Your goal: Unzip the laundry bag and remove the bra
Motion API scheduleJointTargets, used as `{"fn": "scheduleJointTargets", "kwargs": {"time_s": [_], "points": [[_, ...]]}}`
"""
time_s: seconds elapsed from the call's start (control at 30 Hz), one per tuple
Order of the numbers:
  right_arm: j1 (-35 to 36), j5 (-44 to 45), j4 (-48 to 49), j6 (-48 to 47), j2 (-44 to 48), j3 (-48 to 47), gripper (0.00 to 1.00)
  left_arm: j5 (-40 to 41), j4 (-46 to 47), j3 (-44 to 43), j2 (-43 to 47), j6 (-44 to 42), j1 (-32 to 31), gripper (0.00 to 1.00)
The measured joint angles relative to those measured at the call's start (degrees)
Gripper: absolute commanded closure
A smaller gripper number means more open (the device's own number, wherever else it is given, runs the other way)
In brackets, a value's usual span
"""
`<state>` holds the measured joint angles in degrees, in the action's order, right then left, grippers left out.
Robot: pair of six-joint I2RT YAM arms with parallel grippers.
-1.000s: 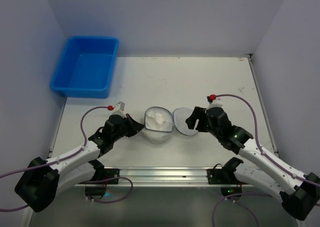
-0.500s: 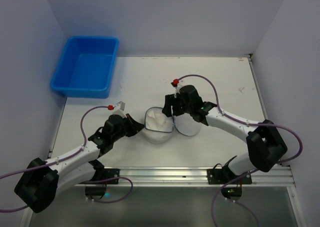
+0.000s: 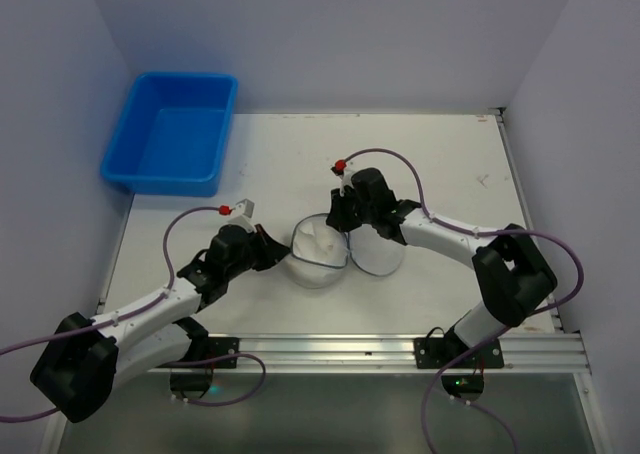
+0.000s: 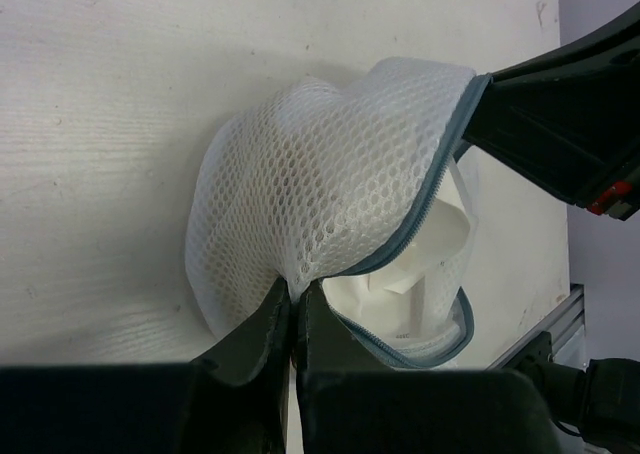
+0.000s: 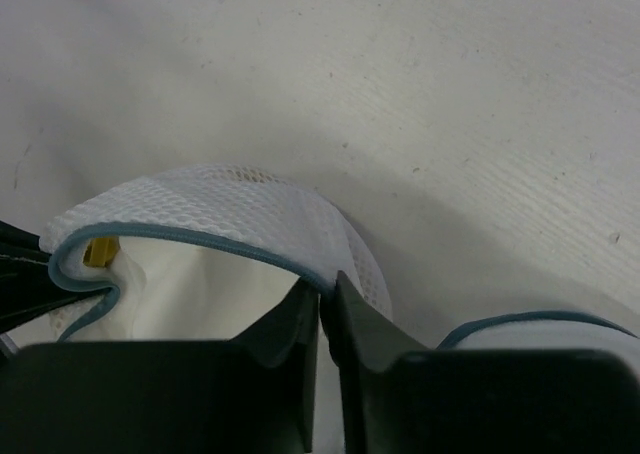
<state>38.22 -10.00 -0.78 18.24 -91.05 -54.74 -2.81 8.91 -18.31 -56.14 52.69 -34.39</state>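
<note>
Near the middle of the table (image 3: 430, 164), between the two arms, the laundry bag (image 3: 318, 259) is sitting with its mouth gaping upward; its round flap (image 3: 378, 262) is lying open on the tabletop just to the right, joined at the rim; white fabric, the bra (image 4: 425, 244) by the look of it, is showing inside the mesh; a small yellow piece (image 5: 97, 251) is peeking out beside the zip edge in the right wrist view. Left gripper (image 4: 293, 294) is reaching in low from the left, forearm stretched along the table, jaws squeezed tight on a fold of mesh at the bag's near-left rim; right gripper (image 5: 322, 296) is angling in from the far side, arm bent in a long arc across the right half of the table, fingers pressed together on the grey zip edge of the opening. Well off at the far left corner, the blue tub (image 3: 170, 134) is standing apart from the action.
</note>
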Motion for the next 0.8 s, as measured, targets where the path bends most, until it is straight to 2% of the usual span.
{"fn": "scheduleJointTargets", "kwargs": {"time_s": [0.07, 0.1, 0.17, 0.2, 0.3, 0.5, 0.63, 0.8], "points": [[0.00, 0.20, 0.00, -0.22, 0.07, 0.00, 1.00, 0.07, -0.87, -0.44, 0.00, -0.57, 0.11, 0.82], [0.00, 0.37, -0.04, -0.24, 0.26, 0.00, 1.00, 0.22, -1.53, -0.87, 0.00, -1.05, 0.17, 0.70], [0.02, 1.33, -0.87, -0.24, 1.18, 0.00, 1.00, 0.81, -3.89, -2.34, 0.02, -1.90, 0.22, 0.56], [0.00, 1.92, -1.53, -0.22, 1.97, 0.00, 1.00, 1.55, -5.68, -3.58, 0.02, -2.45, 0.24, 0.37], [0.02, 3.54, -3.39, -0.02, 5.05, -0.02, 1.00, 3.91, -11.65, -8.76, 0.28, -4.28, 0.24, 0.18], [0.85, 7.19, -7.45, 2.08, 9.27, -1.51, 1.00, 10.10, -21.44, -21.31, 1.11, -5.84, -1.31, 0.16], [2.40, 9.18, -9.64, 4.07, 9.31, -1.99, 1.00, 15.39, -25.81, -30.49, -1.51, -5.99, -9.20, 0.17], [2.99, 10.10, -11.10, 6.08, 9.29, -2.01, 1.00, 21.81, -28.26, -39.45, -11.39, -5.75, -19.80, 0.23]]}}
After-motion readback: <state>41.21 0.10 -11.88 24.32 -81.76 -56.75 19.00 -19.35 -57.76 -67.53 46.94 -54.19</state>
